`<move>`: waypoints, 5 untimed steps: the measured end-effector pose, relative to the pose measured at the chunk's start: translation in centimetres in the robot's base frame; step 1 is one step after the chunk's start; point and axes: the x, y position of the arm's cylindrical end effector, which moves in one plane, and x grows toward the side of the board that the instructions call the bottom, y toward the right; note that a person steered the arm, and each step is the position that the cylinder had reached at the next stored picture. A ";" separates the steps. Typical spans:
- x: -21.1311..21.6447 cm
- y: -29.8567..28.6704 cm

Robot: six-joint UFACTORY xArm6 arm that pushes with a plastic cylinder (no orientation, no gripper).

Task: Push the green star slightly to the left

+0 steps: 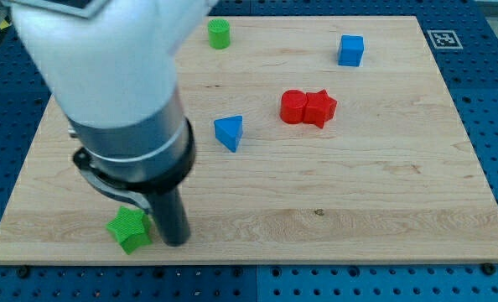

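My tip (176, 242) is sitting seemingly against the green star (129, 230) at its 3 o'clock, mid-push; the next move is nudging toward 9 o'clock. No hand is fitted.

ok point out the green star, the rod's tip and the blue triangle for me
green star (129, 230), camera view, on its top face
my tip (175, 242), camera view, on the rod's very end, just right of the star
blue triangle (229, 131), camera view, on its top face

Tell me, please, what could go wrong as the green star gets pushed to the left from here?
1. The green star sits close to the board's bottom edge; a skewed push could slide it off.
2. My tip is right beside the star's right side, slightly lower than its middle, so the star may spin or drift instead of moving straight left.
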 end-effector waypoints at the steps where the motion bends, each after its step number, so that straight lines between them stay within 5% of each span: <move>1: 1.1 1.5; 3: 1.2 1.6; 5: -2.6 -7.0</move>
